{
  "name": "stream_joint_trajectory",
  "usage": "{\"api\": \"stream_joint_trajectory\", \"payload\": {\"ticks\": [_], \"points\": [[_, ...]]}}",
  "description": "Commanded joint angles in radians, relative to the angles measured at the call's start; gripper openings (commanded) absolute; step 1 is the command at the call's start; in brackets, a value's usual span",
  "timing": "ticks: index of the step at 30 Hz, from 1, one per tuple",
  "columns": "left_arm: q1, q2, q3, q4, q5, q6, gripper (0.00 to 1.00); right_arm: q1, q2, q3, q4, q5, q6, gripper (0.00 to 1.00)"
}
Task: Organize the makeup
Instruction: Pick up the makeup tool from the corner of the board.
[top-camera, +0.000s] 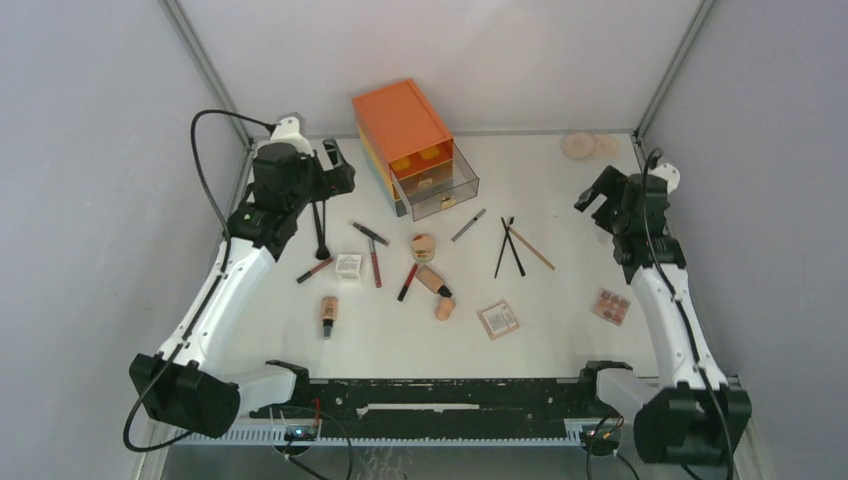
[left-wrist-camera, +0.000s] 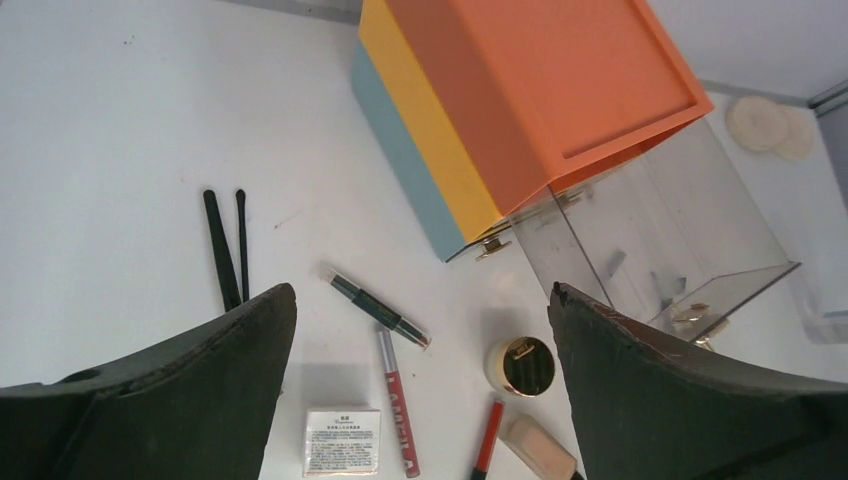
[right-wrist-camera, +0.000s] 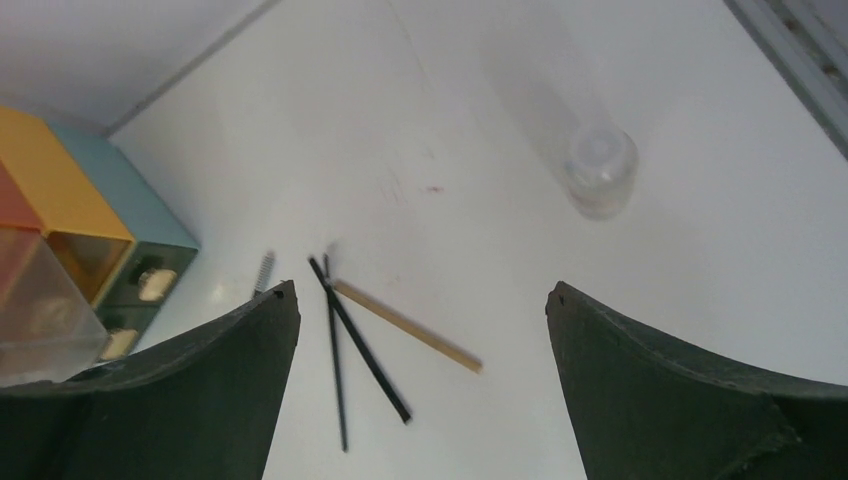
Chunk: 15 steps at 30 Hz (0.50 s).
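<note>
From above, I am hanging my left claw (top-camera: 335, 165) spread wide over the table's far left, beside the orange chest (top-camera: 402, 125). My right claw (top-camera: 598, 192) is gaping just as wide at the far right, and the makeup (top-camera: 432, 280) is lying scattered between them. My left wrist camera is showing a white box (left-wrist-camera: 342, 441), a red pencil (left-wrist-camera: 487, 438) and a gold-capped jar (left-wrist-camera: 520, 365) between my parted fingers (left-wrist-camera: 200, 390). My right wrist camera is looking down on two crossed black brushes (right-wrist-camera: 365, 350) touching a tan stick (right-wrist-camera: 405, 325).

One orange drawer chest (top-camera: 400, 120), two foundation bottles (top-camera: 327, 314), two square compacts (top-camera: 497, 319), one white box (top-camera: 348, 266)
</note>
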Motion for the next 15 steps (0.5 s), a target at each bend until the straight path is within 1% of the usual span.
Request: {"api": "stream_joint_trajectory", "payload": {"ticks": [1,3,5,8,11,15], "points": [[0.003,-0.072,0.001,0.020,0.037,-0.032,1.00,-0.006,0.148,0.137,0.142,-0.082,0.058,0.99],[0.006,-0.084,-0.003,0.019,0.037,-0.031,1.00,-0.006,0.250,0.218,0.141,-0.101,0.082,0.98],[0.007,-0.094,-0.005,0.016,0.037,-0.030,1.00,-0.005,0.359,0.304,0.113,-0.055,0.129,0.96],[0.008,-0.123,-0.023,0.052,0.097,-0.007,1.00,-0.009,0.534,0.423,0.108,-0.043,0.156,0.97],[0.009,-0.142,-0.041,0.083,0.139,0.027,1.00,-0.011,0.728,0.621,0.042,-0.029,0.154,0.97],[0.008,-0.134,-0.020,0.059,0.127,0.067,1.00,-0.016,0.947,0.822,0.012,-0.009,0.178,0.97]]}}
